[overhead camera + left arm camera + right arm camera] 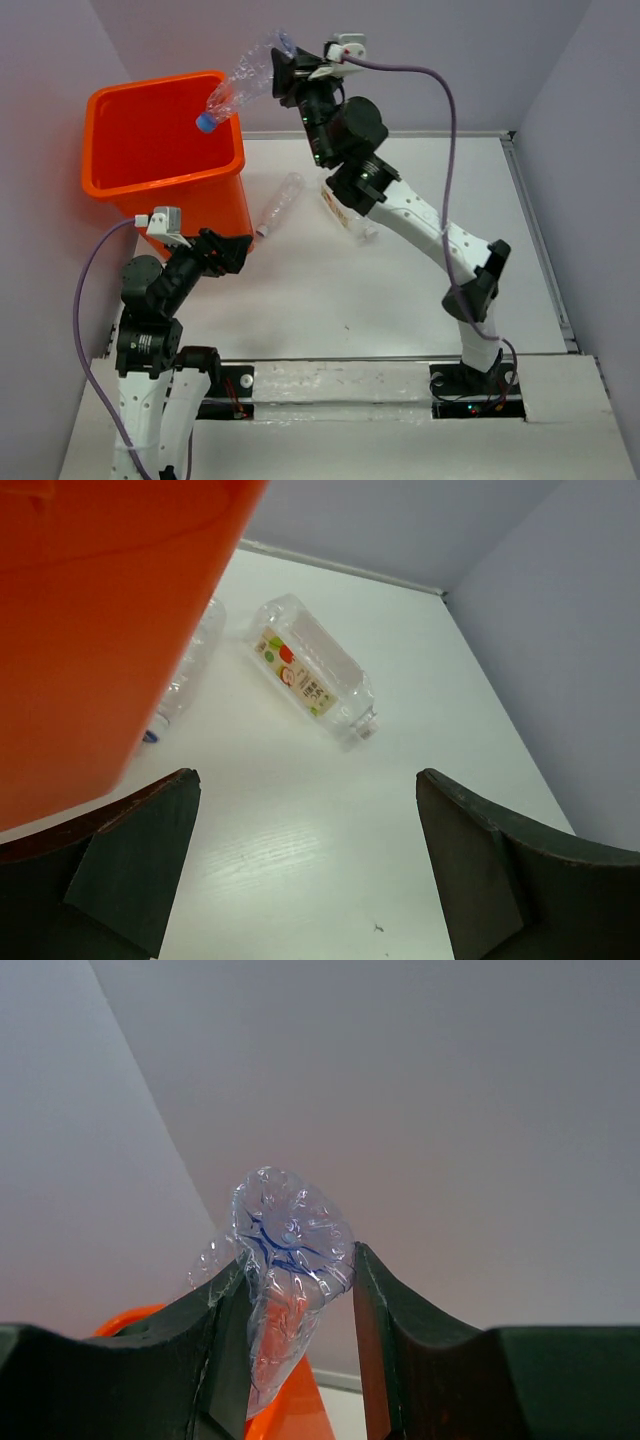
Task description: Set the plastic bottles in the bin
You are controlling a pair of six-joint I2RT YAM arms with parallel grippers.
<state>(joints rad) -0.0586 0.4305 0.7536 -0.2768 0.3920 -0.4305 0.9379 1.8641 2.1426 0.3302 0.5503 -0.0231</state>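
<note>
Three plastic bottles show, with one bin and two pincers.

The bin (pixel 160 180), bright orange, stands at the upper left of the top view. The right pincer (pixel 283 77) is clamped on the base end of a crushed clear held bottle (pixel 243 85). That bottle hangs tilted over the bin's far right corner, its blue cap lowest and inside the rim line. In the right wrist view only its crumpled base shows between the fingers; the cap is out of sight, and the bin's orange rim and wall appear at the lower left.

Two bottles lie on the white tabletop (pixel 330 290). A slim bottle (pixel 280 204) lies just right of the bin. A labelled bottle (pixel 312 670) lies further right, apart from it. From above, the right arm covers part of the labelled one. In the left wrist view the bin wall cuts off part of the slim one. The label's print is too small to read.

The left pincer (pixel 236 252) is held well above the table beside the bin's near right corner, its fingers wide apart and holding nothing.
</note>
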